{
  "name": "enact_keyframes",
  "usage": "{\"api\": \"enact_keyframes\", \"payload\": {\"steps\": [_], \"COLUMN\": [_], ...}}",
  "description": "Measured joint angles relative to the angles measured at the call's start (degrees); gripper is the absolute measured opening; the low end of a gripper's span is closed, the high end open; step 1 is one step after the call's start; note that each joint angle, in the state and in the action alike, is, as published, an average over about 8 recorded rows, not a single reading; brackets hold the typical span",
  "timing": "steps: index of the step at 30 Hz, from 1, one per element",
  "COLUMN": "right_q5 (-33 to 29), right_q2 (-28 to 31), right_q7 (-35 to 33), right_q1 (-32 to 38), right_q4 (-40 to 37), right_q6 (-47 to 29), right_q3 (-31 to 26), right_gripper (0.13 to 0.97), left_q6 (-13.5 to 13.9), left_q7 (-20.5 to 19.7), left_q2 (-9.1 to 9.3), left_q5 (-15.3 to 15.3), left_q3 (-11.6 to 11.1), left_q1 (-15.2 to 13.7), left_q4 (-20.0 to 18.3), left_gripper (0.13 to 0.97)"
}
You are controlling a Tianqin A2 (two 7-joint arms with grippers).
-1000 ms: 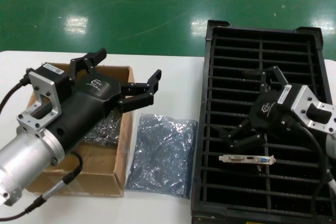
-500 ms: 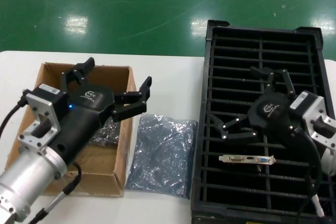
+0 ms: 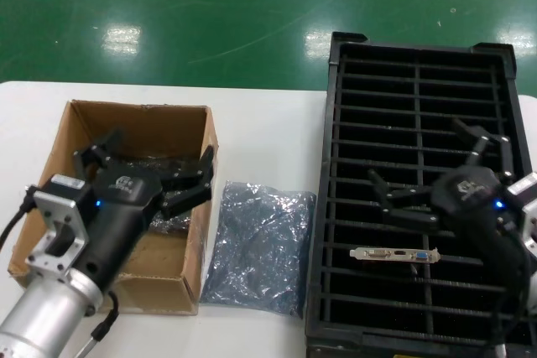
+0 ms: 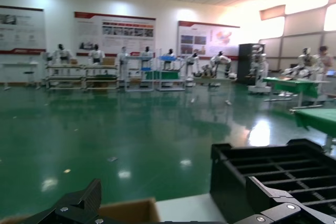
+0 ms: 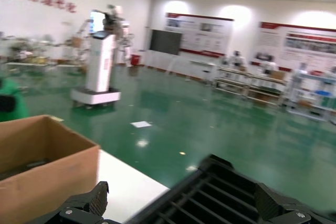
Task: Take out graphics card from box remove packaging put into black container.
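Graphics card (image 3: 394,254) seated in the black container (image 3: 419,56), packaging (image 3: 256,245) discarded beside the box (image 3: 138,115); left gripper (image 3: 143,175) and right gripper (image 3: 440,175) spread, empty: task apparently complete.

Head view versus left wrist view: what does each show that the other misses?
Only the head view shows the graphics card slotted in the black container, the packaging on the table, the box's inside, and the right gripper, open. Only the left wrist view shows the hall's far wall with posters. Both share the container, the box rim and the open left gripper.
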Motion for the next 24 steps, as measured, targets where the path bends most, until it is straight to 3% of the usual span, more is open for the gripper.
{"api": "enact_keyframes", "payload": {"steps": [17,24], "right_q5": [11.4,13.2], "right_q2": [-4.9,-5.7], "right_q7": [-8.8,-10.2], "right_q1": [-11.2,-13.0], "right_q4": [-1.5,-1.7], "right_q6": [15.5,18.0], "right_q3": [5.2,6.0], "right_gripper": [0.966,0.966], "left_q6": [-14.3,-16.6], "left_q7": [12.3,14.2], "left_q2": [-1.67,-1.94], "left_q5": [-11.6,-13.4], "left_q3": [4.0,4.6], "left_q1": [5.4,6.3], "left_q4": [4.7,5.4], "left_gripper": [0.966,0.966]}}
